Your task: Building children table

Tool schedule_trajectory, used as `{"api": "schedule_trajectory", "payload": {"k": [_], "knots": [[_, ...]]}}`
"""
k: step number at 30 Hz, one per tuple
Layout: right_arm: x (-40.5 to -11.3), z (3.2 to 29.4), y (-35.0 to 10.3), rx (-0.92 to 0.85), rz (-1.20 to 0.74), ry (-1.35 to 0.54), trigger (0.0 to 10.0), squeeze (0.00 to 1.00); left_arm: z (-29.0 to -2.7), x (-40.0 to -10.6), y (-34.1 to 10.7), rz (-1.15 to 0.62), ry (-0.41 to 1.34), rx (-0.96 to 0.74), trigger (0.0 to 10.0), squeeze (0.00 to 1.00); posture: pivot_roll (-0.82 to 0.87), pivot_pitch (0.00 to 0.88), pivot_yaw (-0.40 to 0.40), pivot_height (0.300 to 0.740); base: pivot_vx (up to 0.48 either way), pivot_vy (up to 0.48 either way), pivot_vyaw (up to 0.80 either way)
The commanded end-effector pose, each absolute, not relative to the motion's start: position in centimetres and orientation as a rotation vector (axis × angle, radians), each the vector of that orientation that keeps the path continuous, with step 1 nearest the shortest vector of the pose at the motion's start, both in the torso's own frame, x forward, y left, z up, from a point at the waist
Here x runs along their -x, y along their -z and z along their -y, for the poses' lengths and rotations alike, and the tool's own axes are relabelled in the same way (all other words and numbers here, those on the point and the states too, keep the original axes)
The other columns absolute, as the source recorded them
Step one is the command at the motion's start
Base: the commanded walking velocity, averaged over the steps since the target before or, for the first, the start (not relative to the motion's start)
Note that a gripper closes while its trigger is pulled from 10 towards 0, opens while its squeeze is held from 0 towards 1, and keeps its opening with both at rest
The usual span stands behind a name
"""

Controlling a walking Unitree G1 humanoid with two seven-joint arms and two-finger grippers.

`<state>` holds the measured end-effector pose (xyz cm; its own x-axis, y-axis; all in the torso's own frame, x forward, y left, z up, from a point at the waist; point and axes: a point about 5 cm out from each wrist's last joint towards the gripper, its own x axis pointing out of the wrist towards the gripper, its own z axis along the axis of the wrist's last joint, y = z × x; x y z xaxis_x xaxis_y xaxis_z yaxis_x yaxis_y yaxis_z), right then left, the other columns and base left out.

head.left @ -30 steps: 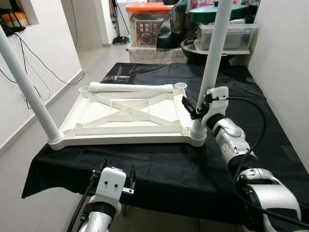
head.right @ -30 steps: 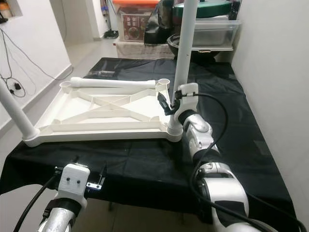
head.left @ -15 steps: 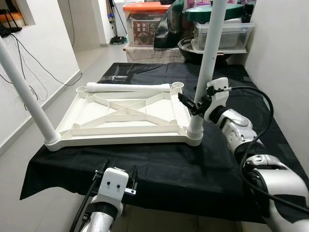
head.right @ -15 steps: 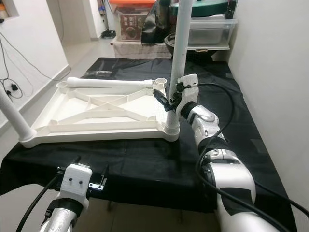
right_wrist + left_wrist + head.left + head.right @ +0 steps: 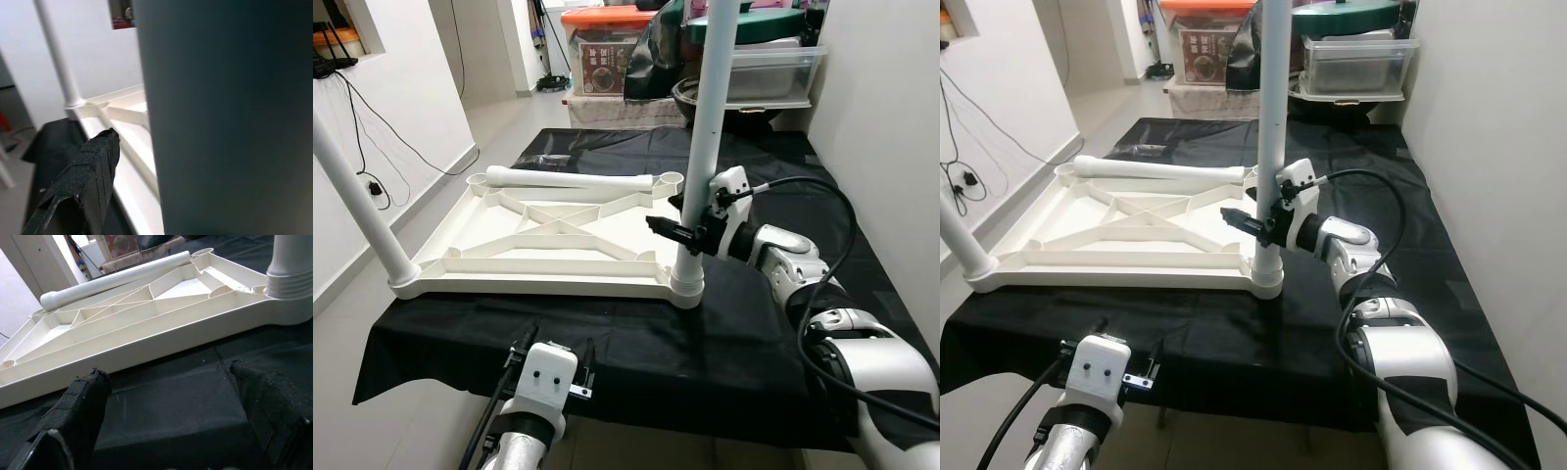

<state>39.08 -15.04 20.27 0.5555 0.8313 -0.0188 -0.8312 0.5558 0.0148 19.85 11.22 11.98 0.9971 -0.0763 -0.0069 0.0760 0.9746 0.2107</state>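
An upturned white plastic tabletop (image 5: 548,257) lies on the black-clothed table (image 5: 705,343). White legs stand in its two near corners, one on the left (image 5: 357,196) and one on the right (image 5: 703,147). A third leg (image 5: 568,179) lies loose along the far edge between the two open far sockets. My right gripper (image 5: 688,233) is open around the near right leg just above its socket; one black finger (image 5: 90,171) shows beside the leg. My left gripper (image 5: 171,396) hangs open below the table's front edge, with nothing between its fingers (image 5: 524,341).
Storage boxes, an orange-lidded bin (image 5: 612,44) and clear tubs (image 5: 769,73) crowd the far end of the table. A white wall runs close along the right. Bare floor and wall cables (image 5: 362,127) lie to the left.
The right gripper has swung round the near right leg and shifted left. The tabletop has slid left with it, and the leg stands more upright. The left gripper has hardly moved.
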Motion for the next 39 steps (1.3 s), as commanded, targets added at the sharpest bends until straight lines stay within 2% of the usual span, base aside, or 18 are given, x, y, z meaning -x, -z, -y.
{"api": "schedule_trajectory", "payload": {"k": [1, 4, 7, 27, 28, 29, 39], "knots": [[-38.7, 13.8, -20.5, -0.014, -0.050, -1.111, 10.0, 0.00, -11.4, -19.7, -11.9, -0.006, 0.077, -0.231, 10.0, 0.00, 0.09, 0.000, 0.015, 0.740, 0.000, 0.000, 0.00], [-38.6, 13.9, -20.5, -0.018, -0.053, -1.137, 10.0, 0.00, -11.3, -19.7, -11.9, -0.005, 0.078, -0.231, 10.0, 0.00, 0.09, 0.000, 0.015, 0.740, 0.000, 0.000, 0.00], [-38.0, 14.0, -20.5, -0.027, -0.074, -1.263, 10.0, 0.00, -11.3, -19.7, -12.0, -0.005, 0.077, -0.230, 10.0, 0.00, 0.09, 0.000, 0.015, 0.740, 0.000, 0.000, 0.00], [-37.1, 12.5, -20.1, -0.004, -0.059, -1.429, 10.0, 0.00, -11.3, -19.7, -12.0, -0.003, 0.082, -0.232, 10.0, 0.00, 0.09, 0.000, 0.016, 0.740, 0.000, 0.000, 0.00], [-37.1, 12.3, -20.0, -0.002, -0.061, -1.426, 3.7, 0.00, -11.3, -19.7, -12.0, -0.003, 0.081, -0.232, 10.0, 0.00, 0.09, 0.000, 0.016, 0.740, 0.000, 0.000, 0.00], [-37.2, 12.2, -19.8, -0.003, -0.062, -1.419, 0.0, 0.00, -11.3, -19.7, -12.0, -0.003, 0.080, -0.232, 10.0, 0.00, 0.09, 0.000, 0.016, 0.740, 0.000, 0.000, 0.00], [-37.2, 12.1, -19.1, 0.013, -0.051, -1.349, 0.0, 0.00, -11.3, -19.7, -12.0, -0.002, 0.078, -0.232, 10.0, 0.00, 0.09, 0.000, 0.016, 0.740, 0.000, 0.000, 0.00]]}}
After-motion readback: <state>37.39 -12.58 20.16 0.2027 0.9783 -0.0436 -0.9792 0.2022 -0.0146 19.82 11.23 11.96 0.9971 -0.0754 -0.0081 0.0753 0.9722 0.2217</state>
